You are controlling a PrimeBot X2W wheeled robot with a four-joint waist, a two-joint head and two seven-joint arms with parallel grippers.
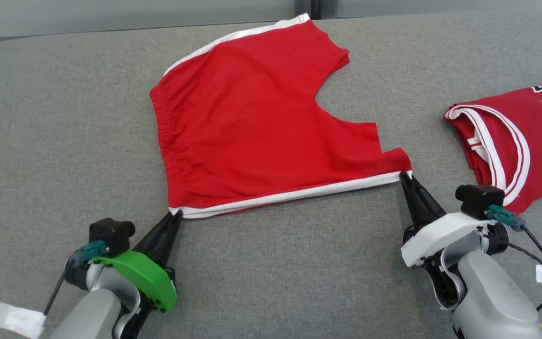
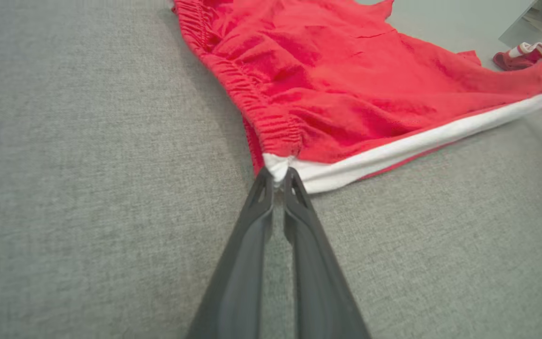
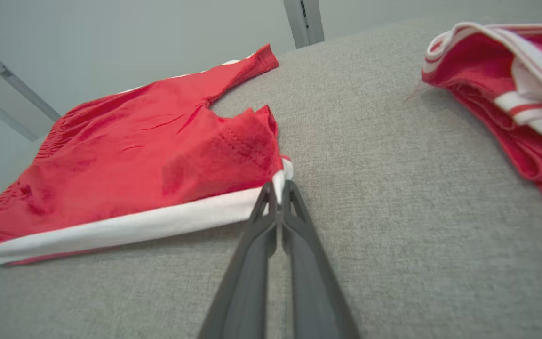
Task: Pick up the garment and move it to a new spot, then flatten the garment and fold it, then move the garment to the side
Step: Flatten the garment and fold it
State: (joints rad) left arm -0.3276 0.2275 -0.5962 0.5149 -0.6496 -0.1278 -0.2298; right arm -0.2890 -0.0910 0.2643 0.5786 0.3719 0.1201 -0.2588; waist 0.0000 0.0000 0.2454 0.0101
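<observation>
Garment [image 1: 261,117] lies between left claw [image 1: 177,214] and right claw [image 1: 404,175], each pinching a corner.

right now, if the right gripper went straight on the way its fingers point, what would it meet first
The red shorts themselves: the right gripper is shut on their white-trimmed hem corner, so going on would push into that leg's cloth. Past it, probably bare grey surface, though depth is unclear.

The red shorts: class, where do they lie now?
Head view centre: the red shorts lie spread on the grey surface, their near corners pinched by the left gripper and right gripper, with a red jersey apart on the robot's right.
</observation>
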